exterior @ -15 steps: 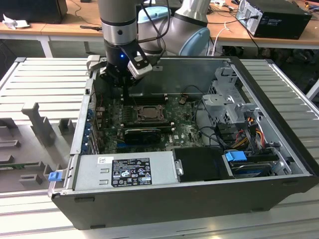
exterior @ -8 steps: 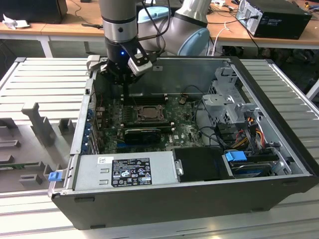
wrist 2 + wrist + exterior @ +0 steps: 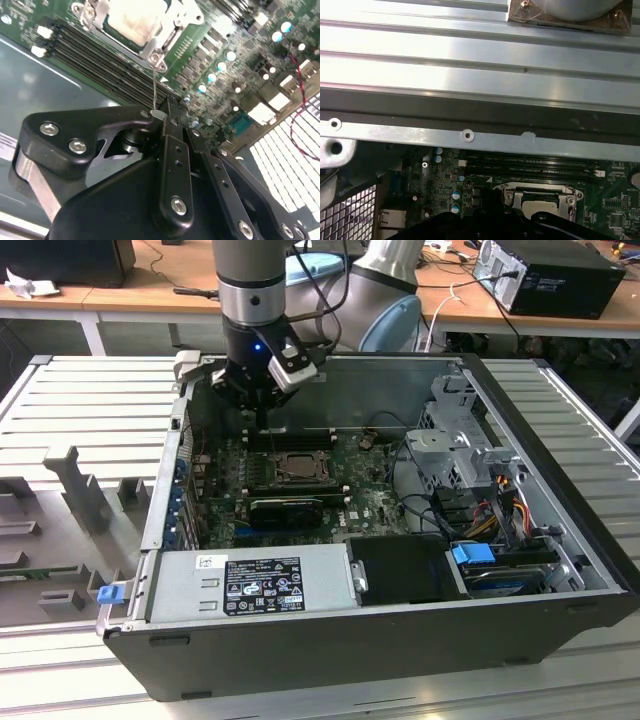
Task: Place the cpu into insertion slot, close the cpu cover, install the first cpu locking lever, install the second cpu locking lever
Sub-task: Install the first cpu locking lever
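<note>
The cpu (image 3: 131,20) lies silver face up in the insertion slot (image 3: 299,469) on the green board. The cpu cover (image 3: 151,47) lies flat around it as a silver frame. In the first wrist view the cpu (image 3: 540,204) shows under the cover (image 3: 538,190). A thin wire locking lever (image 3: 154,85) stands up from the slot's corner. Its pale tip touches the side of my gripper (image 3: 170,116), whose black fingers are shut together with nothing between them. In the exterior view the gripper (image 3: 258,420) hangs just behind the slot, over the long black memory slots (image 3: 285,438).
The board sits deep in an open computer case (image 3: 520,410). A power supply (image 3: 255,582) stands along the near side, and a drive cage (image 3: 455,445) with cables is at the exterior view's right. A black expansion card (image 3: 287,508) lies in front of the slot.
</note>
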### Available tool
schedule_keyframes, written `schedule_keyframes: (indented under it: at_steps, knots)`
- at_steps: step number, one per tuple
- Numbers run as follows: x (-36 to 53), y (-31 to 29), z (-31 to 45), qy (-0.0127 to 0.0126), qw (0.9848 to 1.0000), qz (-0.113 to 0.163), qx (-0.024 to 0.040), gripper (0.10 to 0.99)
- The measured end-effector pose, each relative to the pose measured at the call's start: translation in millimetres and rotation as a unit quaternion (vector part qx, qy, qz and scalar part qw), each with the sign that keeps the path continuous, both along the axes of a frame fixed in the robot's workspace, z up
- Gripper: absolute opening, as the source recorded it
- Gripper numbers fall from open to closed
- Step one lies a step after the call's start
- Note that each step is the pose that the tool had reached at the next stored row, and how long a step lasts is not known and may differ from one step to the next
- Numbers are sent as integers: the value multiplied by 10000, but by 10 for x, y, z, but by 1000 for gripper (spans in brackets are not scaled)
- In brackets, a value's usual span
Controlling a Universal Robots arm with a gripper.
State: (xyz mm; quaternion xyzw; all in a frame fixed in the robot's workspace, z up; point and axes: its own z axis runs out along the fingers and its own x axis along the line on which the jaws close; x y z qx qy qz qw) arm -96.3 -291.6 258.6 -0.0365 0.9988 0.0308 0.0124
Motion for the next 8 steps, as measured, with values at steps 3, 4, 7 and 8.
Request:
schedule_keyframes:
  at_steps: [3, 4, 7, 8]
  knots:
    - [79, 0, -3, 0, 10000, 1, 0, 106]
    - [109, 0, -4, 0, 10000, 0, 0, 106]
    - [178, 0, -9, 0, 10000, 0, 0, 106]
    - [200, 0, -10, 0, 10000, 1, 0, 106]
